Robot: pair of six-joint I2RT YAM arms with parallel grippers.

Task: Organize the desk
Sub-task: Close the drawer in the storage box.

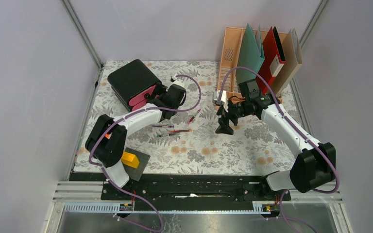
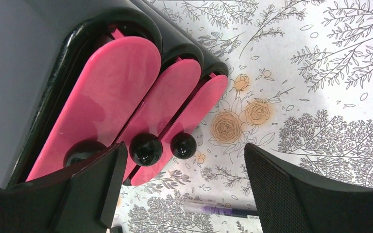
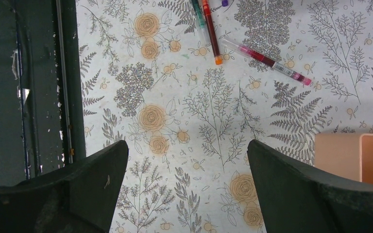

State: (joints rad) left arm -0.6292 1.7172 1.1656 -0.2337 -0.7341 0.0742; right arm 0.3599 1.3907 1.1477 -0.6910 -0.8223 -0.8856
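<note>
Standing on the desk (image 1: 213, 145), a peach rack (image 1: 229, 48) holds coloured folders (image 1: 250, 48).

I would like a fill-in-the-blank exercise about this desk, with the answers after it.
The drawer box has ___ pink fronts.
The file rack stands at the desk's back ___ corner.
The ___ block lies at the desk's near left corner.
The left fingers hold ___.
Missing words: three; right; yellow; nothing.
</note>
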